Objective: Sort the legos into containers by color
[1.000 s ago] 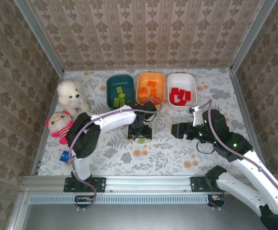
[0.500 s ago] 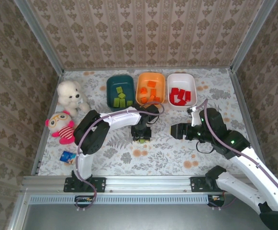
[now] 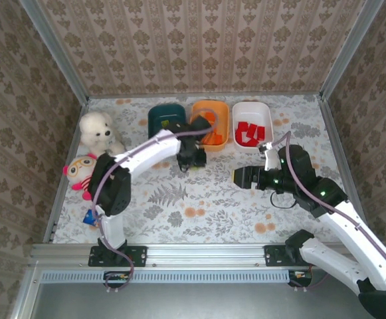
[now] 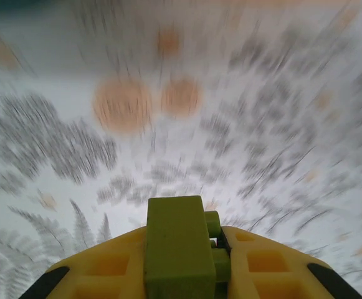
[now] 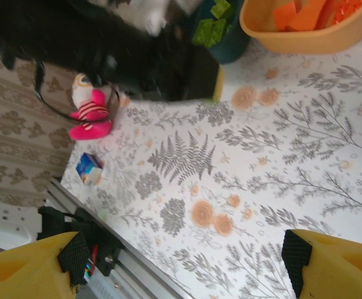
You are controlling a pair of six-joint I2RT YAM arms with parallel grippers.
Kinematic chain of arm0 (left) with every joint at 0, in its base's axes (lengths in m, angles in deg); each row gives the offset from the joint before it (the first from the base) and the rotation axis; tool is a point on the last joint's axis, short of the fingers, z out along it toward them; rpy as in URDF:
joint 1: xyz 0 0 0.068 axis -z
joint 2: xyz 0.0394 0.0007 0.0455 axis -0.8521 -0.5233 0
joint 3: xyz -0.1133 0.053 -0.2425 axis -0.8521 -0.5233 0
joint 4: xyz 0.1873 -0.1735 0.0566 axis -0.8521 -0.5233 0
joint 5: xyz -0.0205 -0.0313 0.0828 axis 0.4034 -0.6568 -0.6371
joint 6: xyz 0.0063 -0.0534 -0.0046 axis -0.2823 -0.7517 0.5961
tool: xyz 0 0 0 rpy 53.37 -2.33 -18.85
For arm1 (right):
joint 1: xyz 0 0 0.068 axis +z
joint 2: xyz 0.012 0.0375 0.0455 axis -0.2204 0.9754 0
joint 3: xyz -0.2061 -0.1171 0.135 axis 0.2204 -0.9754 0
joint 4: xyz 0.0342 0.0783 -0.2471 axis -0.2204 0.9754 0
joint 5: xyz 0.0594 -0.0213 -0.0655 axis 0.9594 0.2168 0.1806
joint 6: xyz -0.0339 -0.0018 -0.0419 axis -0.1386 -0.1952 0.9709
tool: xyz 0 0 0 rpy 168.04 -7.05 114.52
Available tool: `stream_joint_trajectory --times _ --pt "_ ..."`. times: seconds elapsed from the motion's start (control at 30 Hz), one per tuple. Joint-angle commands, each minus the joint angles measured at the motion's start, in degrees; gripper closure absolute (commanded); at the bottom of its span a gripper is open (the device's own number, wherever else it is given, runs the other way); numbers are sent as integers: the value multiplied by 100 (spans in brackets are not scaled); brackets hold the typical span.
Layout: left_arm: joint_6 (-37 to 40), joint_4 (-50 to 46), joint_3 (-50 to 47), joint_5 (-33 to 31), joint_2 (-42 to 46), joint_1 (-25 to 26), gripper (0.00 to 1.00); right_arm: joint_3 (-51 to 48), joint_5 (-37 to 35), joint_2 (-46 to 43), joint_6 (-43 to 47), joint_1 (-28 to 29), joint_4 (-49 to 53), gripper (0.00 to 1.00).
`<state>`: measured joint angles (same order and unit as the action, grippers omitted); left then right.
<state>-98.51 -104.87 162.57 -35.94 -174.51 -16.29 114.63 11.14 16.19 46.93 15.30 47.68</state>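
Along upper middle of top view, three tubs in row: teal tub [image 3: 159, 116] left, orange tub [image 3: 220, 106] centre, white tub [image 3: 267, 119] right. Green bricks [image 5: 209, 27] in teal tub, orange bricks [image 3: 212, 136] in orange tub, red bricks [image 3: 248, 133] in white tub. Left gripper [image 3: 193, 159] just below teal and orange tubs, clamped on single green brick [image 4: 176, 246]. Right gripper [image 3: 240, 178] right of centre, jaws spread wide, nothing between.

legos [image 3: 249, 133] in the tubs [image 3: 252, 104] — plush toys [image 3: 98, 131] far left
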Motion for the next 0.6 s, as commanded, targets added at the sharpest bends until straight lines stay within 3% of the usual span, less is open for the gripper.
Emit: stream_joint_trajectory --times 0.0,0.23,0.43,0.57 --pt "579 -133 484 103 11 -660 75 383 278 352 -181 -45 -398 16" --pt "983 751 1566 816 -1199 -1801 76 573 151 727 -150 -43 -617 16" --pt "1075 284 3412 976 -2778 -2120 77 673 59 988 -151 -43 -608 16" --pt "897 253 3820 1042 -3255 -2220 77 764 50 1107 -111 -52 -579 16"
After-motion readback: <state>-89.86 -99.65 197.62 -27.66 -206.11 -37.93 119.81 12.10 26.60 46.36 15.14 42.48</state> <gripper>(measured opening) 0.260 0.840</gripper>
